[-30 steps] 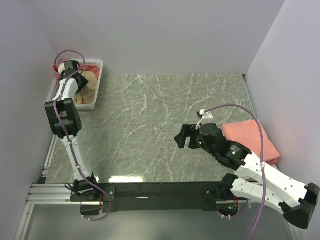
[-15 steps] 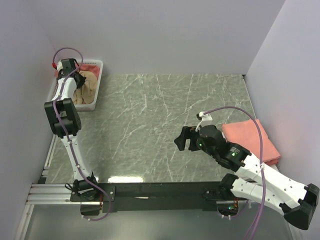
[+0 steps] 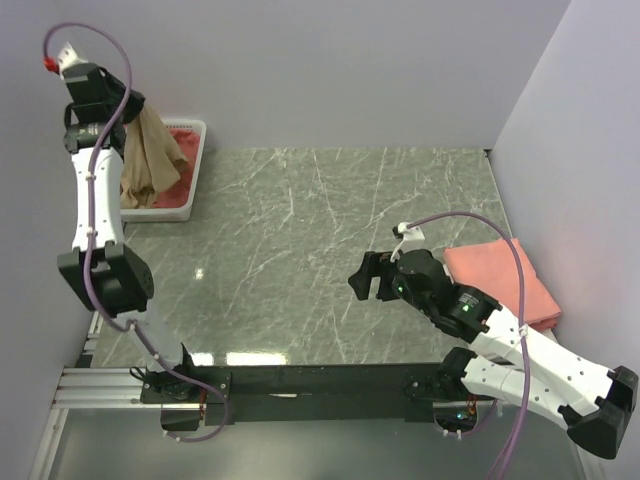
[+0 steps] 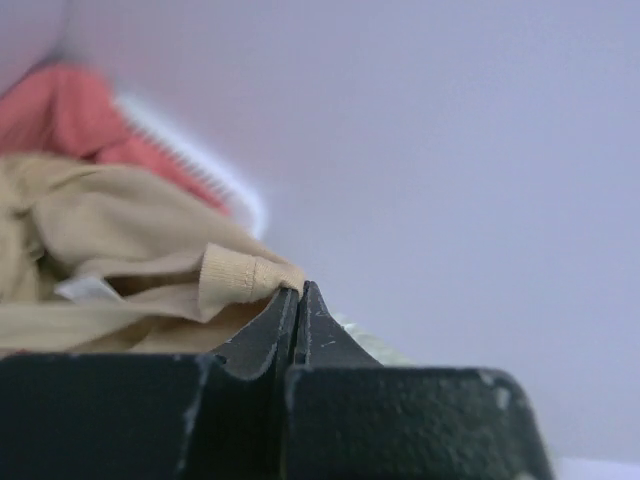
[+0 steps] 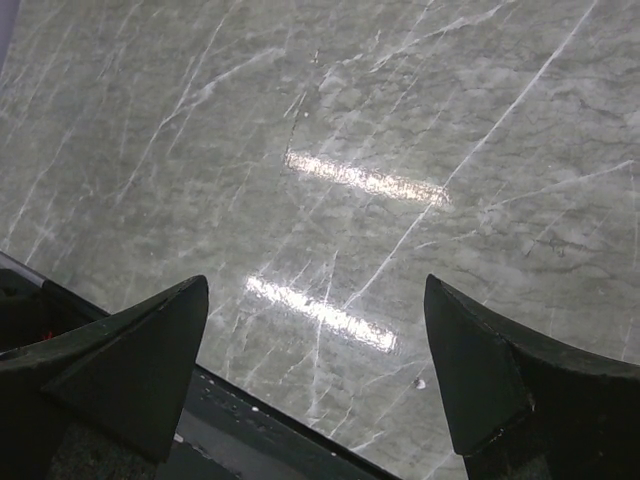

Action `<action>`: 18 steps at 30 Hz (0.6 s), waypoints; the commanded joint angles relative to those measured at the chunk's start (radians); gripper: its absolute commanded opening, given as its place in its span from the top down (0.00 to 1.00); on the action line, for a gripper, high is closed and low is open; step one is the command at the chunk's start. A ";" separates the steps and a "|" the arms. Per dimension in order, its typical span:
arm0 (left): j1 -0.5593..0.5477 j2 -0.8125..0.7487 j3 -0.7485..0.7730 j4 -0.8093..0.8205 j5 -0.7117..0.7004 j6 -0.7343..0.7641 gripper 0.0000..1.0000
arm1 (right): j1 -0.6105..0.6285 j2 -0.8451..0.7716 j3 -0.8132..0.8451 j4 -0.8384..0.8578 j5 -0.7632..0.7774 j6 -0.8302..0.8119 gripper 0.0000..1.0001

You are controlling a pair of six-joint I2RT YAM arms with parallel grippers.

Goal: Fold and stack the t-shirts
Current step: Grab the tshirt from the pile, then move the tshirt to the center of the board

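Overhead view of a grey-green marble tabletop (image 3: 300, 220) enclosed by pale walls, with two robot arms mounted at the 6 o'clock edge.

The left arm reaches up tall toward the 10 o'clock corner. Its tool (image 4: 297, 292) is clenched tight on the ribbed edge of a beige t-shirt (image 3: 150, 155). In the wrist view the two black fingers meet with the cloth pinched at their tips. The shirt hangs down in a crumpled bunch. Its lower end dangles into a white basket (image 3: 198, 165) that sits against the back wall at 10 o'clock. A red garment (image 3: 180, 140) lies inside the basket, behind and beneath the hanging shirt.

The right arm stretches low from the 5 o'clock corner toward the middle of the tabletop. Its tool (image 5: 315, 290) is released, the fingers spread wide apart with only bare marble and light reflections showing between them. It grips nothing.

A folded pink t-shirt (image 3: 500, 280) lies flat on the tabletop at the 3 o'clock edge, close beside the right wall. Part of the right arm and its purple cable cross above it.
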 commanded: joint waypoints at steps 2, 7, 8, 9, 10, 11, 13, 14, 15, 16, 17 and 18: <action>-0.035 -0.152 0.101 0.058 0.117 0.042 1.00 | 0.004 0.020 0.057 0.031 0.047 -0.022 0.06; -0.133 -0.289 0.150 0.055 0.156 0.087 1.00 | 0.003 0.036 0.084 0.037 0.084 -0.034 0.05; -0.153 -0.310 0.141 0.064 0.156 0.093 1.00 | 0.003 0.037 0.088 0.037 0.092 -0.035 0.05; -0.175 -0.352 0.137 0.069 0.153 0.097 1.00 | 0.003 0.039 0.093 0.037 0.096 -0.035 0.05; -0.216 -0.374 0.127 0.075 0.144 0.105 1.00 | 0.001 0.040 0.100 0.036 0.104 -0.037 0.05; -0.230 -0.396 0.103 0.089 0.139 0.110 1.00 | 0.003 0.042 0.105 0.035 0.106 -0.039 0.05; -0.297 -0.452 0.077 0.107 0.136 0.111 1.00 | 0.003 0.037 0.116 0.032 0.116 -0.037 0.05; -0.313 -0.468 0.059 0.112 0.134 0.113 1.00 | 0.001 0.034 0.119 0.034 0.116 -0.039 0.05; -0.328 -0.489 0.054 0.120 0.133 0.114 1.00 | 0.001 0.031 0.120 0.034 0.119 -0.039 0.04; -0.357 -0.498 0.054 0.118 0.130 0.114 1.00 | 0.000 0.025 0.124 0.035 0.121 -0.040 0.04; -0.367 -0.505 0.055 0.118 0.134 0.111 1.00 | 0.001 0.024 0.127 0.034 0.125 -0.039 0.04; -0.376 -0.520 0.054 0.124 0.140 0.110 1.00 | 0.001 0.019 0.128 0.035 0.129 -0.039 0.03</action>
